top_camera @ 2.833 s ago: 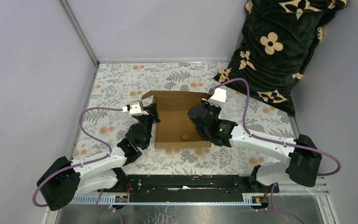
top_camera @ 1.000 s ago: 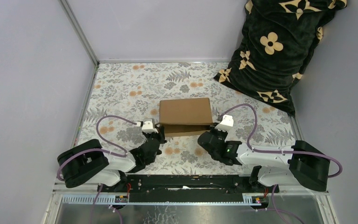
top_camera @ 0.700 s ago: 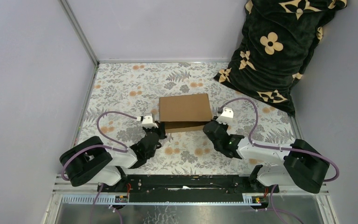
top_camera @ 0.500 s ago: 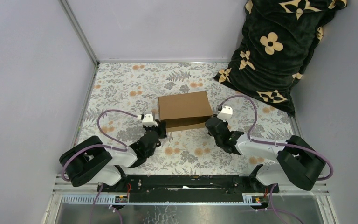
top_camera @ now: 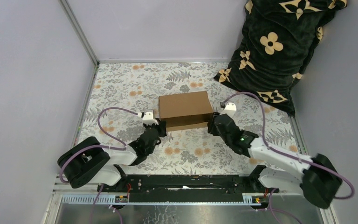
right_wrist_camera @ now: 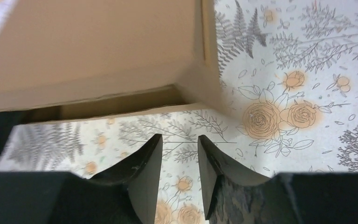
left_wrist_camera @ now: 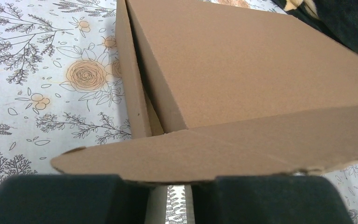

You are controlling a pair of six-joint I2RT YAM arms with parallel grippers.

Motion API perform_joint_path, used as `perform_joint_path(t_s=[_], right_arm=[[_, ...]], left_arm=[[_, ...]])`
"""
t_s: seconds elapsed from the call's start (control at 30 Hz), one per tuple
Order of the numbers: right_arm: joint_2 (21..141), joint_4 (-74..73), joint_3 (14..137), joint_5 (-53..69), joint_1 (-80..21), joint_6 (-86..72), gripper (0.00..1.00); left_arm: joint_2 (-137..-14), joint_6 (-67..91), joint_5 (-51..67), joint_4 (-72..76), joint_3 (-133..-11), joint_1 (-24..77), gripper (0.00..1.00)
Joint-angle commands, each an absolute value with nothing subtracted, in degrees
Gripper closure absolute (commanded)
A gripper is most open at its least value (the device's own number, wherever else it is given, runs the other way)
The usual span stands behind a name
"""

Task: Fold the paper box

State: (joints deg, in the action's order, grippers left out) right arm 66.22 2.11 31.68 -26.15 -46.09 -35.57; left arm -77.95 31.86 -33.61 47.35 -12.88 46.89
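The paper box (top_camera: 184, 108) is plain brown cardboard and lies mid-table with its lid down. In the left wrist view its lid (left_wrist_camera: 242, 60) slopes up slightly from the side wall, and a loose front flap (left_wrist_camera: 223, 149) lies across my fingers. My left gripper (top_camera: 161, 125) sits at the box's near left corner. Its jaws (left_wrist_camera: 170, 200) stand a little apart, nearly shut, with tablecloth showing between them and the tips hidden under the flap. My right gripper (top_camera: 213, 122) is at the near right corner. It is open (right_wrist_camera: 179, 140) and holds nothing, just short of the box (right_wrist_camera: 98, 51).
A black pillow with tan flowers (top_camera: 279, 46) leans in the back right corner, close to the box's right side. Grey walls and a metal post (top_camera: 81, 32) close the left and back. The floral tablecloth (top_camera: 121, 88) covers the table.
The upright lid has come down over the box. In the last second the right gripper opened, and the right arm reached forward to the box's near right corner. The box turned slightly.
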Motion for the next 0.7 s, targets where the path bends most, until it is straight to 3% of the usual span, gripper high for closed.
perform_joint_path(t_s=[0.0,0.23,0.47,0.67], right_arm=[[54.21,-8.55,35.41,-21.42,-45.79,-32.0,0.57],[50.71,-19.8,49.38,-18.13,-45.79,-29.28,0.51],[69.15,-17.59,62.72,-17.55,-45.22,-25.55,0.47],[82.52,-13.94,69.1,-12.1,-42.47,-25.94,0.45]], left_arm=[[-80.85,31.6,-33.88,43.14,-12.53,45.97,0.78],[-82.76,31.03,-34.0,44.61,-13.44,45.87,0.79],[-80.6,30.03,-34.28,43.38,-13.62,45.86,0.79],[-76.48,29.09,-34.11,40.87,-13.18,45.87,0.73]])
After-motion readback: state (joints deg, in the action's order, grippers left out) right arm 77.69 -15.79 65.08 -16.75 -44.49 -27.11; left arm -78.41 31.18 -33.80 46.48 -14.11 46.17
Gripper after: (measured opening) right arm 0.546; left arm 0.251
